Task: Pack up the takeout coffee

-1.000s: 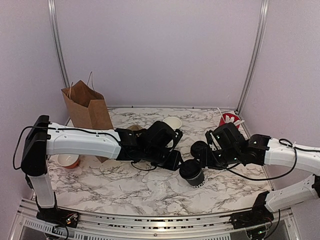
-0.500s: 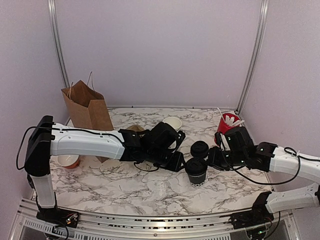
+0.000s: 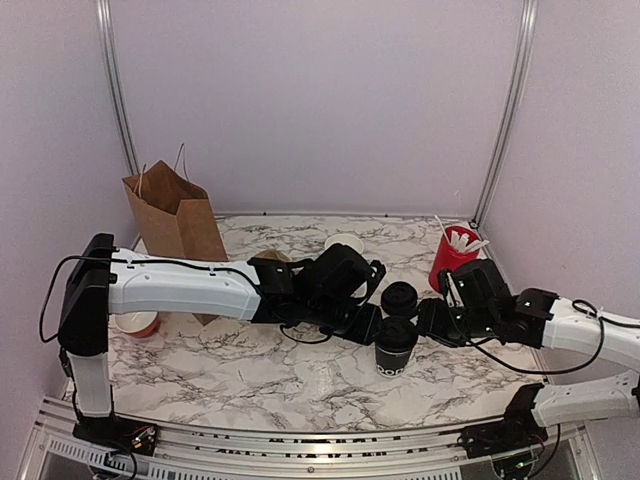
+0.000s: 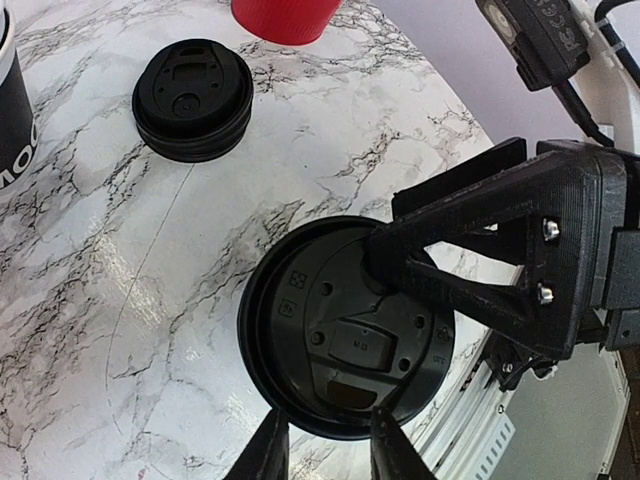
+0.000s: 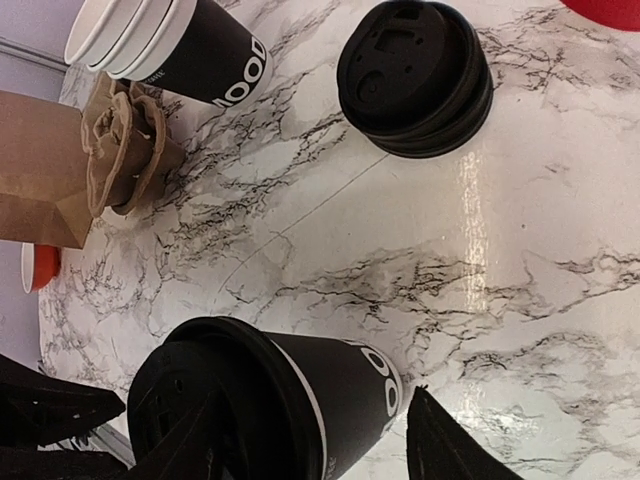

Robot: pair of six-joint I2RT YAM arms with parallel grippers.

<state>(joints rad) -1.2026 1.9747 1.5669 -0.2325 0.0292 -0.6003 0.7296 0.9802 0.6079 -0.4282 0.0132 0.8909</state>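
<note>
The table [image 5: 520, 250] is smooth, glossy and marble-patterned, the takeout coffee cup [image 5: 340, 385] is matt black paper, its lid [image 4: 350, 340] is faintly shiny black plastic, and the bag [image 3: 175, 215] is creased brown paper.

The whole table [image 3: 250, 375] is taken in from high above its near edge, faced toward the far side. The lidded cup [image 3: 396, 345] is looked down upon at close range from the left wrist and is viewed obliquely, equally near, from the right wrist. This cup and the stack of lids [image 3: 400, 298] are shared by all three views.
</note>
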